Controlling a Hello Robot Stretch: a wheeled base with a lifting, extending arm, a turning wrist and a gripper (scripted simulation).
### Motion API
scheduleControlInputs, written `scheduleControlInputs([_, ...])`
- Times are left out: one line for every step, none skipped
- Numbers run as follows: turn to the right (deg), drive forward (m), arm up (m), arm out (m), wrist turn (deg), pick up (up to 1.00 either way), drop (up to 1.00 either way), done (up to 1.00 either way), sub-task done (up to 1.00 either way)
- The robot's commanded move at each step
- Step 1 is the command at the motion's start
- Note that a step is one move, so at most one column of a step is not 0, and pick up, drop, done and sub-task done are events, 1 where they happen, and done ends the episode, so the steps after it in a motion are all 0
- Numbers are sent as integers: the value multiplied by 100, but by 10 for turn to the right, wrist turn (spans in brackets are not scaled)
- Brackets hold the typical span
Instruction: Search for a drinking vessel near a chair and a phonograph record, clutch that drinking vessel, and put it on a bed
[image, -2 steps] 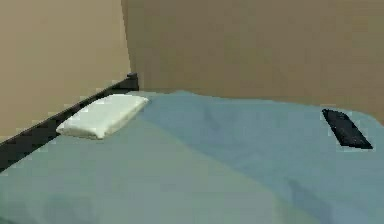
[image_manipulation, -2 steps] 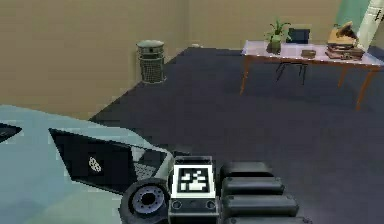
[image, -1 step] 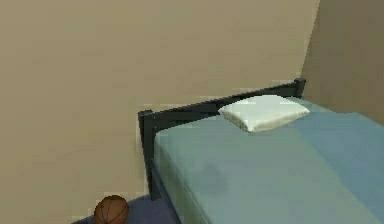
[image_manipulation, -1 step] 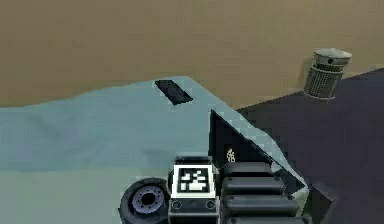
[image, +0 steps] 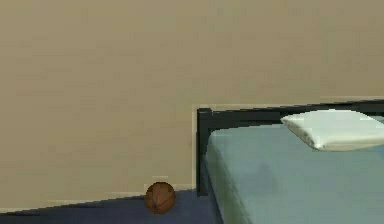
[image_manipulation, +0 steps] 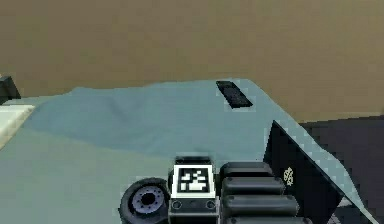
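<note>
The bed (image: 262, 172) has a dark frame and a grey-blue cover.

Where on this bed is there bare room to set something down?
On the bed, the wide stretch between the pillow at the arm side view's left and the small dark flat object is bare. Crowded: the pillow end and the near edge by the dark panel.
</note>
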Motion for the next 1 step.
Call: scheduleControlInputs([0, 0, 0, 48, 0, 0, 0, 0, 0])
